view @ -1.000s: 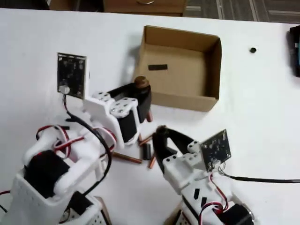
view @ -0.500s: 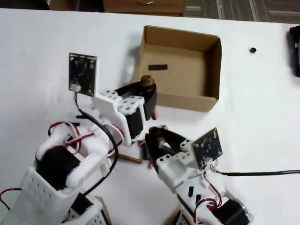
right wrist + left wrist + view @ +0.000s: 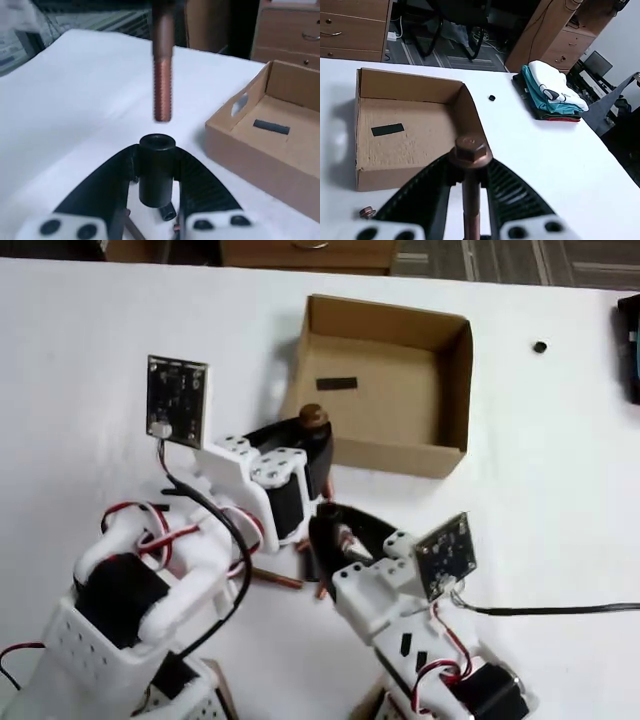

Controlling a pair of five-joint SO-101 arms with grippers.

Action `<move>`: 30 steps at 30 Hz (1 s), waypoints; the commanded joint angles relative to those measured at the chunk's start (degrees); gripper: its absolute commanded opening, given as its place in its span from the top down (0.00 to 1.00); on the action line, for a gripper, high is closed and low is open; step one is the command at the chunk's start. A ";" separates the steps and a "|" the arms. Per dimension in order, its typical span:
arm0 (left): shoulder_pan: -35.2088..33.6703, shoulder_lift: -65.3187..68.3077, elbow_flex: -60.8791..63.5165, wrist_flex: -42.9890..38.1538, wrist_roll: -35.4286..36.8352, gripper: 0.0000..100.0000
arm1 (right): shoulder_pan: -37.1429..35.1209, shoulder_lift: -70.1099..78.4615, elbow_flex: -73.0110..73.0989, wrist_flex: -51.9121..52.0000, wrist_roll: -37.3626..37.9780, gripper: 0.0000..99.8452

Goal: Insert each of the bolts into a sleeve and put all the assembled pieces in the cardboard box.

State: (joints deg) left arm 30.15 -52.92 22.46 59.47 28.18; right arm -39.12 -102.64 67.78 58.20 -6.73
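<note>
My left gripper (image 3: 313, 435) is clamping a copper-coloured hex-head metal bolt (image 3: 471, 200) between its black fingers, with the jaws closed on the shaft just under the head. The bolt is standing upright, head up, near the centre of the high view, just in front of the near wall of the open brown cardboard box (image 3: 385, 455). My right gripper (image 3: 156, 154) is gripping a short black cylindrical sleeve (image 3: 156, 182), jaws pressing on both sides, and the sleeve is standing upright with its open bore facing up. This gripper is sitting just below centre in the high view, right beside my left one. Seen from my right wrist, the bolt's threaded end is hanging directly above the sleeve's mouth, with a gap showing between them

The box is lying in the upper middle of the high view on the white table (image 3: 90, 350), open side up, and a short black piece (image 3: 337, 383) is lying flat on its floor. Another copper bolt (image 3: 275, 579) is lying on the table in the lower middle of the frame, between my two arms. A small black object (image 3: 540, 346) is resting at the upper right, well apart from the box, and a stack of folded clothes (image 3: 547, 95) is lying on the table past it
</note>
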 commanded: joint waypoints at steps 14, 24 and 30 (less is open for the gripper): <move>0.35 -0.79 -0.31 0.26 0.62 0.98 | 0.31 -0.40 0.09 -3.21 0.00 0.98; 0.35 -1.14 2.68 0.18 0.70 0.98 | -1.54 -0.40 0.09 -4.44 -0.09 0.98; 1.93 -1.23 2.59 2.46 0.70 0.98 | -1.80 -0.31 0.44 -4.53 -0.09 0.98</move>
State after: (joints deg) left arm 30.33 -53.36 25.71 60.62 28.62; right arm -40.79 -102.55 68.40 55.30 -6.73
